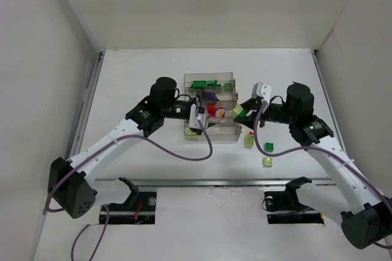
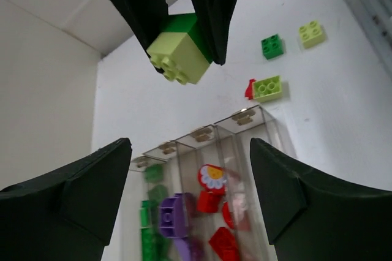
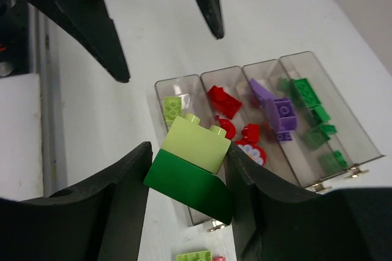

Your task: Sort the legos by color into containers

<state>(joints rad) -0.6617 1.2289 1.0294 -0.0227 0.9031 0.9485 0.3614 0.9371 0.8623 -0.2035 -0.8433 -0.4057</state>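
The white bench (image 1: 141,77) carries the clear four-compartment tray (image 1: 187,78), its rows running left to right. The left tool (image 2: 190,151) hangs released over the tray's left end, fingers wide apart. The right tool (image 3: 188,169) is just off the tray's right end, clenched on a lime-on-dark-green brick stack (image 3: 195,144). Both wrist views show the stack's lime studs, which point toward the tray. The right wrist and top external views show a lime brick (image 3: 173,108) in the nearest row, then red, purple and dark green rows beyond. Near the tray's near right corner lie a lime plate (image 2: 266,88) touching a red piece, a dark green brick (image 2: 272,46) and a small lime brick (image 2: 312,33).
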